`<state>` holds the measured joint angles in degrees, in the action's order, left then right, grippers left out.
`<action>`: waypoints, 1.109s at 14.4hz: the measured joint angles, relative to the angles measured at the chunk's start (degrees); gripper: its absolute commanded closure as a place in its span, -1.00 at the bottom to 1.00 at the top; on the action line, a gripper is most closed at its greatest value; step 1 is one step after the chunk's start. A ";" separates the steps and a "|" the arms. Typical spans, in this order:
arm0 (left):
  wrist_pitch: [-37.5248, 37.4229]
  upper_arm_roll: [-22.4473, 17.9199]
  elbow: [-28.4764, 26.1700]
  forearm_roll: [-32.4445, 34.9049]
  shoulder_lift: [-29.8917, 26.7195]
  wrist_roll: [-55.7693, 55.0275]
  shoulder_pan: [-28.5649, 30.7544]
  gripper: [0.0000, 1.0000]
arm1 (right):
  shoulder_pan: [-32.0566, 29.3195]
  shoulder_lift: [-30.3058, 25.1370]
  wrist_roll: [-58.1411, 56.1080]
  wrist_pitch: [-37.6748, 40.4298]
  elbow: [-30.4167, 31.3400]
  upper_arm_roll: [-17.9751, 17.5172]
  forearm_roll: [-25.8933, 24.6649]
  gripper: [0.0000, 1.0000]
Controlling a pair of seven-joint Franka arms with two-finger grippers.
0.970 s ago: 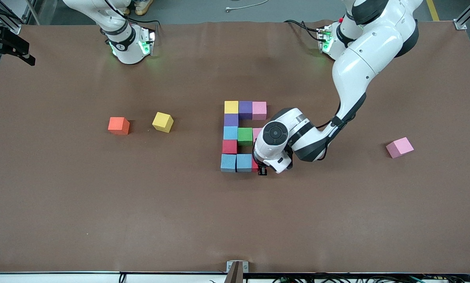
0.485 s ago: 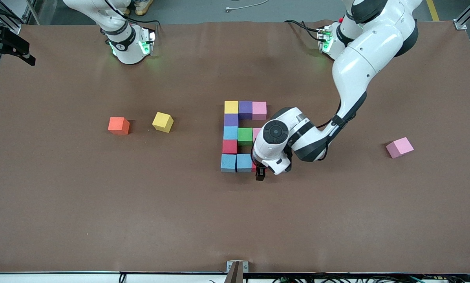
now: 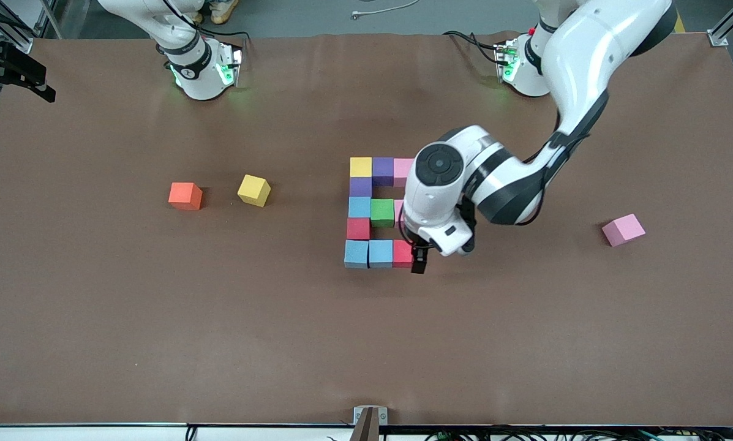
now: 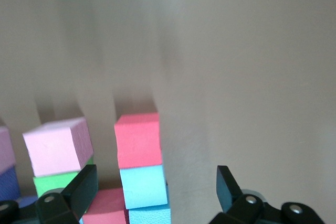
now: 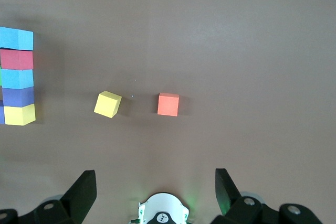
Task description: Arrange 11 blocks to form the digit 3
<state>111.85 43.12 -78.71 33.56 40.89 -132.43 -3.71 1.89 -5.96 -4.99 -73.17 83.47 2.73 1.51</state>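
Eleven blocks [image 3: 382, 212]: all sit tight together in the middle of the table, in three rows of three with single cubes joining them, like a blocky E.
Last corner: a red block [image 3: 402, 253] ends the row closest to the front camera, touching a light blue block [image 3: 380, 253].
Left gripper [image 3: 416, 252]: it hangs well above the red block's outer edge, fingers [image 4: 84, 182] spread wide and holding nothing.
Which way: the red block lies a little toward the right arm's end of the table from the fingers, with nothing pinched between them.
Right gripper [image 5: 155, 182]: it waits up high by its own base, fingers wide and empty.
Spare cubes: a loose yellow cube [image 3: 254, 190] and an orange cube [image 3: 185, 195] lie toward the right arm's end; a loose pink cube [image 3: 623, 229] lies toward the left arm's end.
Guess: the shape looks done.
Next move: the left arm is closer, but it is already high enough to move away without bumping the red block.
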 measured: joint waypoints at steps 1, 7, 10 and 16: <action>-1.57 0.41 0.01 0.00 -1.82 3.18 1.35 -1.00 | 0.00 0.00 0.00 0.00 0.00 0.00 0.00 -1.00; -6.61 4.06 0.09 -1.97 -9.95 40.18 15.16 -1.00 | 0.01 0.00 -0.01 0.06 0.01 -0.06 0.00 -1.00; -12.04 4.71 0.12 -2.65 -13.47 62.23 22.64 -1.00 | 0.01 0.00 -0.01 0.07 0.01 -0.09 0.00 -1.00; -19.21 4.78 0.09 -3.18 -18.06 89.25 29.26 -1.00 | 0.02 0.00 -0.01 0.08 0.01 -0.10 0.00 -1.00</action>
<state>92.64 47.91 -78.62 30.38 22.83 -43.17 25.56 1.91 -5.96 -5.00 -73.09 83.49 2.63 1.51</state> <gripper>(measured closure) 0.000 0.000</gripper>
